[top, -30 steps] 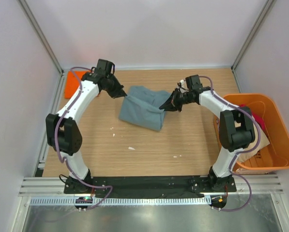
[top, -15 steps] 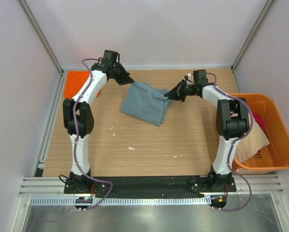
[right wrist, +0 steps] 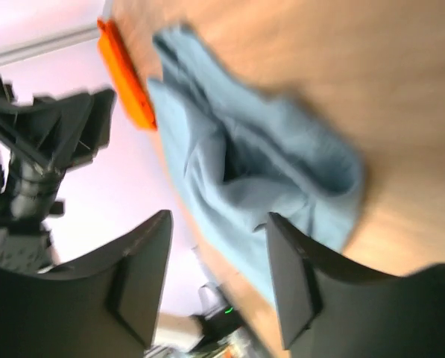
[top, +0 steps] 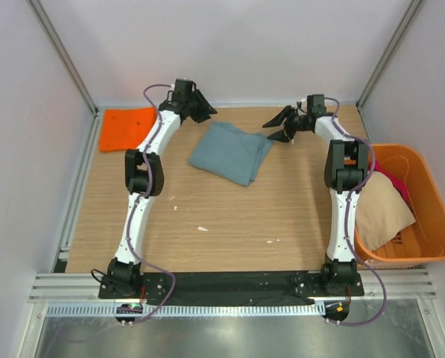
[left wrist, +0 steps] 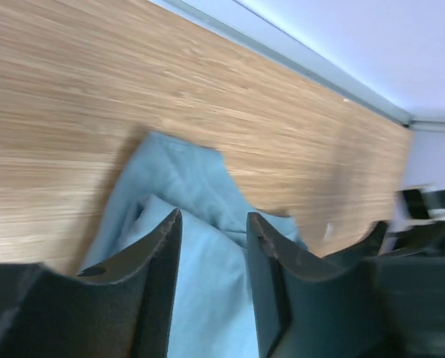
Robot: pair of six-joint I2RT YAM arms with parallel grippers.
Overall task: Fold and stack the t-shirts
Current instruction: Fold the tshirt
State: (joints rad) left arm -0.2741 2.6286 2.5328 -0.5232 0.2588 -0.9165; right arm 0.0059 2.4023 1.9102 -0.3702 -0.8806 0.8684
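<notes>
On the pale wooden table [top: 229, 224], the large dusty grey-blue cloth t-shirt [top: 229, 151] now lies folded near the far edge; a second ago I held it stretched by two corners. The bright orange cloth t-shirt [top: 127, 127] lies flat, well apart at far left. My left gripper [top: 200, 109] and right gripper [top: 277, 127] have let go, both spread and empty. I judge this fold finished, with stacking next.

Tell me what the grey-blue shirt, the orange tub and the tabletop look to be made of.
Grey-blue shirt: soft matte cloth, going by its creases and limp folds.
Orange tub: likely rigid plastic, with smooth walls and a moulded rim.
Tabletop: wood or wood-look laminate, matte, with straight grain lines.
</notes>
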